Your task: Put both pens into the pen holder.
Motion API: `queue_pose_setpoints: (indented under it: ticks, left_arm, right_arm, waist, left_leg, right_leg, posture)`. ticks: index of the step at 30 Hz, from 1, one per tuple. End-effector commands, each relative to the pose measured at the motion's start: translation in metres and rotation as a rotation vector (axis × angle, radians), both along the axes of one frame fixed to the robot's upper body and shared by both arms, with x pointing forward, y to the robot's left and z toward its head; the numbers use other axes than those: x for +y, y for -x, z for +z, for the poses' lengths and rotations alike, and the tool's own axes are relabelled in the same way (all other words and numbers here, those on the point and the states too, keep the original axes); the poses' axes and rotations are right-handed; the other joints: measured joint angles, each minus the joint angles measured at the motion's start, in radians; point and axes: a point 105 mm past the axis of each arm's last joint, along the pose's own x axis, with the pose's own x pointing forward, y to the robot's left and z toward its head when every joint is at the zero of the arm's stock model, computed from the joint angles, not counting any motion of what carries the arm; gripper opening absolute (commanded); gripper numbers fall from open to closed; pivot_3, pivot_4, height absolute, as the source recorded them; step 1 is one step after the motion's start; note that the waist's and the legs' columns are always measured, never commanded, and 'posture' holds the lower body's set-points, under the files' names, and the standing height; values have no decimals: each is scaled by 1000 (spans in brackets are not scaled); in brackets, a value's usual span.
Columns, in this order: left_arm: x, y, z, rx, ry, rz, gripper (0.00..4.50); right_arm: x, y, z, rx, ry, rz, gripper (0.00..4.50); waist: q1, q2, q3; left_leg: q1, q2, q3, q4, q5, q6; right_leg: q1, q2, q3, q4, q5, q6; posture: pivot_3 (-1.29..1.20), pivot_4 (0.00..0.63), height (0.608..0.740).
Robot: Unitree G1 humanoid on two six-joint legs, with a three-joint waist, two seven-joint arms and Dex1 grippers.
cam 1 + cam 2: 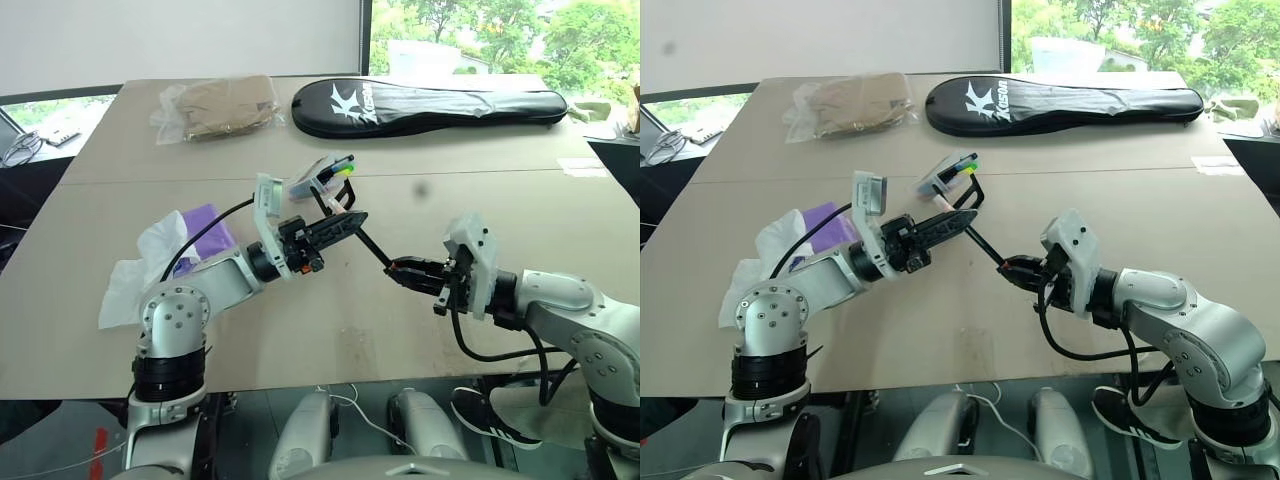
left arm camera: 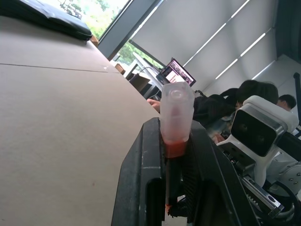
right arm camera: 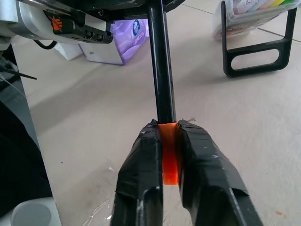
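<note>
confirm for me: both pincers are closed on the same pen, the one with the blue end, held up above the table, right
Not quite. The pen both pincers grip has orange and pale pink ends, not blue. The right wrist view shows the orange end between the right pincer fingers; the left wrist view shows the pale pink cap in the left pincer.

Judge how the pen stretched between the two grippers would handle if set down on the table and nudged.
The pen looks stiff: it runs straight from the left gripper to the right gripper. Its thin round barrel would probably roll on the flat table. It seems light, held by the tips alone.
</note>
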Motion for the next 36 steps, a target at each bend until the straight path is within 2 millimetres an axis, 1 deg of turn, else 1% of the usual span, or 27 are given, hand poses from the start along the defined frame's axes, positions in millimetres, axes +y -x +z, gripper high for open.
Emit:
queue_pose_setpoints:
  ticks: [1, 2, 3, 4, 5, 6, 7, 9, 11, 14, 18, 22, 25, 29, 32, 35, 36]
  left_arm:
    - [4, -7, 44, -271, -90, 95, 0]
    - [1, -7, 54, -350, -124, 113, 0]
    - [-1, -7, 62, -405, -140, 125, 0]
    - [-5, -7, 75, -512, -193, 162, 0]
    - [-12, -5, 86, -639, -260, 185, 0]
    - [-19, -2, 93, -746, -320, 196, 0]
    - [-25, -1, 94, -822, -385, 207, 0]
    - [-31, -6, 93, -913, -489, 247, 0]
    - [-33, -12, 86, -997, -608, 260, 0]
    - [-33, -20, 81, -1072, -710, 287, 0]
    - [-26, -37, 73, -1108, -835, 357, 0]
    - [-23, -42, 59, -1085, -876, 363, 0]
    - [-18, -45, 54, -1071, -897, 384, 0]
    - [-15, -52, 59, -1080, -897, 443, 0]
    - [-10, -59, 53, -1038, -932, 455, 0]
    - [-8, -68, 35, -936, -952, 442, 0]
    - [-5, -73, 30, -906, -969, 455, 481]
  right_arm:
    - [-22, 6, 12, -138, 101, -31, 2179]
    - [-31, 4, 10, -178, 163, -70, 2534]
    - [-37, 3, 8, -196, 202, -89, 3115]
    - [-44, 6, 9, -213, 227, -98, 3555]
    - [-53, 7, 11, -213, 230, -116, 3555]
    - [-60, 8, 12, -214, 228, -131, 3555]
    - [-65, 8, 14, -224, 234, -146, 3555]
    - [-73, 7, 13, -231, 247, -174, 3555]
    - [-77, 7, 12, -232, 263, -182, 3555]
    - [-79, 7, 10, -223, 277, -178, 3555]
    - [-82, 10, 6, -202, 289, -166, 3555]
    - [-83, 11, 5, -198, 288, -172, 3555]
    - [-82, 11, 5, -203, 287, -169, 3555]
    - [-81, 15, 5, -214, 278, -166, 3555]
    - [-81, 16, 5, -218, 276, -166, 3555]
    - [-80, 15, 4, -225, 277, -166, 3555]
    - [-80, 15, 4, -226, 277, -166, 3598]
  waist:
    - [11, 0, 1]
    - [14, -1, 1]
    - [17, -1, 1]
    - [20, -1, 1]
    - [27, -1, 1]
    - [27, -1, 1]
    - [27, -1, 1]
    - [25, -1, 1]
    - [20, -1, 1]
    - [18, -1, 1]
    - [22, -1, 1]
    - [24, -1, 1]
    - [24, -1, 1]
    - [26, -1, 1]
    - [26, -1, 1]
    - [25, -1, 1]
    - [25, -1, 1]
  left_leg:
    - [-1, -1, -2, 0, 0, 0]
    - [-2, -1, -2, 0, 0, 0]
    - [-2, -1, -1, 0, 0, 0]
    - [-2, -1, 0, 0, 0, 0]
    - [-2, -1, 0, 0, 1, -1]
    - [-2, -1, 0, 0, 1, -2]
    - [-2, -1, 0, 0, 1, -2]
    - [-2, -1, 1, -1, 2, -3]
    - [0, 0, 4, -2, 1, -1]
    - [0, 1, 3, -2, 0, 0]
    - [0, 1, 3, -1, 0, 1]
    - [-1, 0, 3, -1, 0, 1]
    - [-1, 0, 3, -1, 0, 1]
    - [-1, 0, 1, -1, 0, 1]
    - [-1, 0, 1, 0, 0, 1]
    - [-1, 0, 2, 0, 0, 1]
    - [-1, 0, 1, 0, 0, 1]
  right_leg:
    - [0, 1, -1, 0, 0, 0]
    - [0, 2, -2, -1, 0, 0]
    - [0, 2, -2, -1, 0, 0]
    - [0, 1, -2, -2, 0, 0]
    - [0, 1, -1, -2, 0, 0]
    - [0, 1, -1, -3, 0, 0]
    - [0, 1, -1, -3, 0, 0]
    - [0, 1, 0, -3, 0, 0]
    - [0, 1, 3, -3, 0, 0]
    - [0, 3, 3, -2, 0, 0]
    - [0, 4, 2, -2, 0, 1]
    - [0, 3, 2, -3, 0, 1]
    - [0, 3, 1, -2, 0, 1]
    - [0, 3, 0, -2, 0, 1]
    - [0, 2, 0, -2, 0, 1]
    - [0, 3, 0, -2, 0, 1]
    - [0, 3, 0, -2, 0, 1]
  posture:
    - [0, 150, 740]
    - [0, 150, 740]
    - [0, 150, 740]
    - [0, 150, 740]
    - [0, 150, 740]
    - [0, 150, 740]
    - [0, 150, 740]
    - [0, 150, 740]
    - [0, 150, 740]
    - [0, 150, 740]
    - [0, 150, 740]
    - [0, 150, 740]
    - [0, 150, 740]
    - [0, 150, 740]
    - [0, 150, 740]
    - [0, 150, 740]
    - [0, 150, 740]
